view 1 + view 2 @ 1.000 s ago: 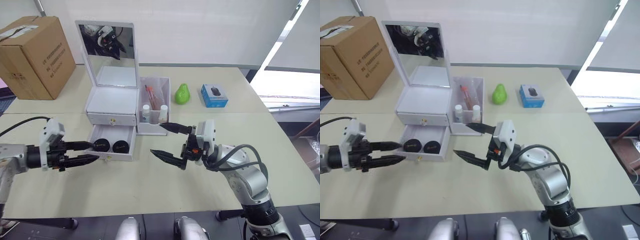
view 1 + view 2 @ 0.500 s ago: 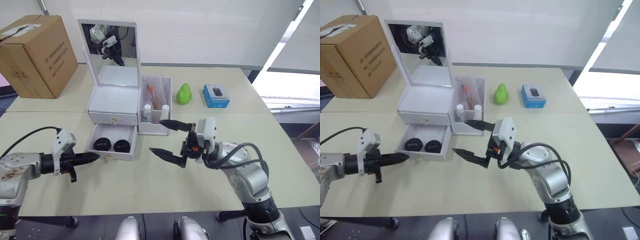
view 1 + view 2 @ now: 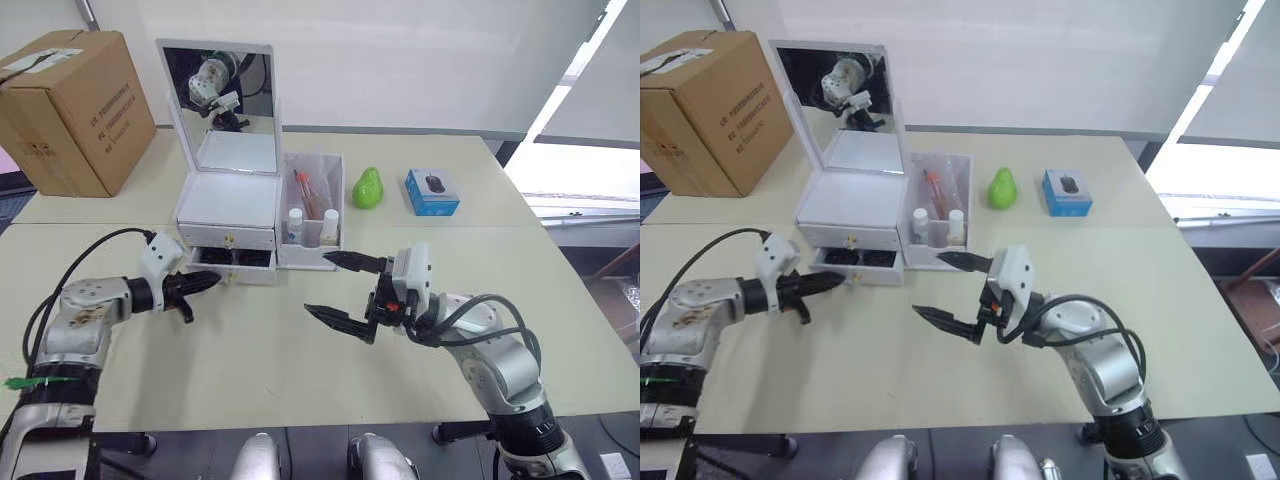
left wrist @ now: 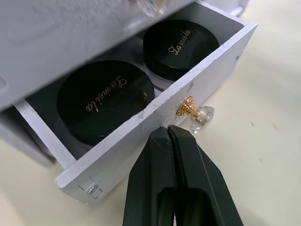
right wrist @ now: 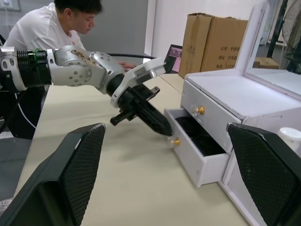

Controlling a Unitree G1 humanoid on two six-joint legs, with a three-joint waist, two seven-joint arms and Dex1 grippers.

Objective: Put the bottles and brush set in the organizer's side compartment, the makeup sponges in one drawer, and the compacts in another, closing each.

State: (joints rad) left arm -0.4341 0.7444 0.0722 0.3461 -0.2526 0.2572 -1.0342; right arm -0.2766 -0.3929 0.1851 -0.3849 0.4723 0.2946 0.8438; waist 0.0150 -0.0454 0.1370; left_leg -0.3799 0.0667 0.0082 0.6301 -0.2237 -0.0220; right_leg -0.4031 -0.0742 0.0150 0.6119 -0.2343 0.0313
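Beige tabletop [image 3: 300, 370] carries the white plastic organizer with an upright mirror lid [image 3: 228, 205], a brown cardboard box [image 3: 65, 110] behind it to the left. Its tall translucent side compartment [image 3: 312, 215] already holds two small white-capped bottles [image 3: 295, 222] and the clear packet of pink-bristled brushes [image 3: 303, 192]. The lower drawer [image 4: 155, 110] stands partly open with the two round black compacts [image 4: 106, 100] lying inside. The left gripper [image 4: 168, 136], fingers pressed together, touches the drawer front just beside the gold knob [image 4: 187, 107], apparently pushing it home. The right gripper [image 3: 342, 288] hovers well apart, its fingers spread wide and empty. The risk is an off-centre push: pressing beside the knob could skew the drawer so it jams, or the tips could slip off the smooth front, or the light organizer could slide backward instead of the drawer closing.
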